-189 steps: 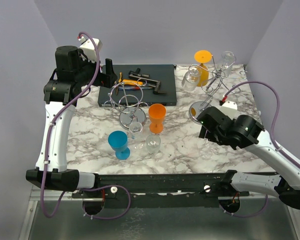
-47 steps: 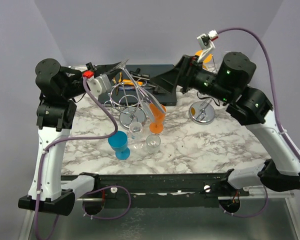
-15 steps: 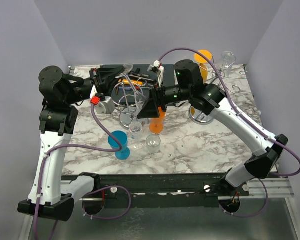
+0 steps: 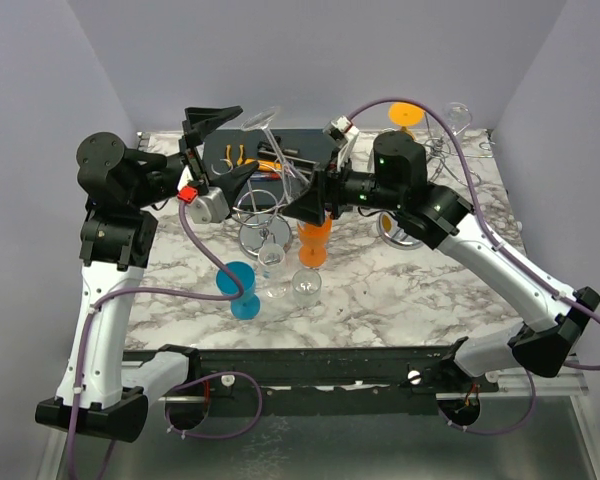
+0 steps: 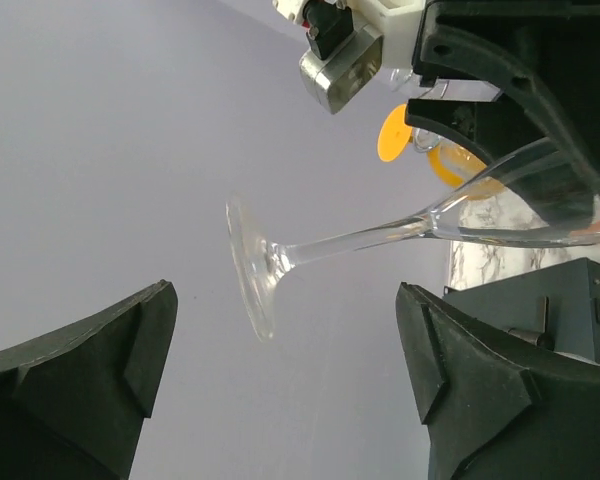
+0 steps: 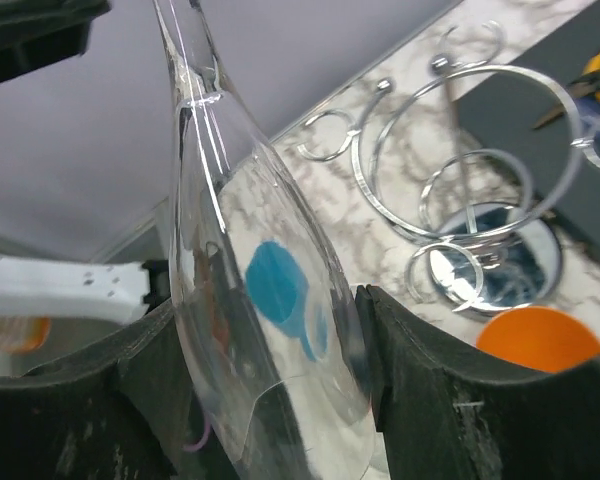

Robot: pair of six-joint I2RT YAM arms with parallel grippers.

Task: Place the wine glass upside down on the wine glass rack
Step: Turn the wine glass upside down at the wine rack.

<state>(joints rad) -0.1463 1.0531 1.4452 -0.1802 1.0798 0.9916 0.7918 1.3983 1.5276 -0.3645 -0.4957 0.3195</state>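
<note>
The clear wine glass [image 4: 280, 165] hangs tilted in the air, its foot [image 4: 263, 118] up and to the left, its bowl down and to the right. My right gripper [image 4: 298, 205] is shut on the bowl, and in the right wrist view the glass [image 6: 230, 200] fills the gap between both pads of that gripper [image 6: 265, 340]. My left gripper [image 4: 248, 138] stands open around the foot without touching it. In the left wrist view the foot [image 5: 252, 265] floats just beyond the spread fingers of the left gripper [image 5: 284, 300]. The chrome wine glass rack [image 4: 252, 200] stands below the glass.
A blue goblet [image 4: 240, 288], an orange cup [image 4: 313, 240] and two small clear glasses [image 4: 272, 262] stand in front of the rack. A dark mat [image 4: 310, 150] with tools lies behind it. A second rack [image 4: 435, 155] with an orange glass stands at the back right.
My left gripper has opened and let go of the glass's stem. My right gripper has closed on the bowl and now carries the glass alone.
</note>
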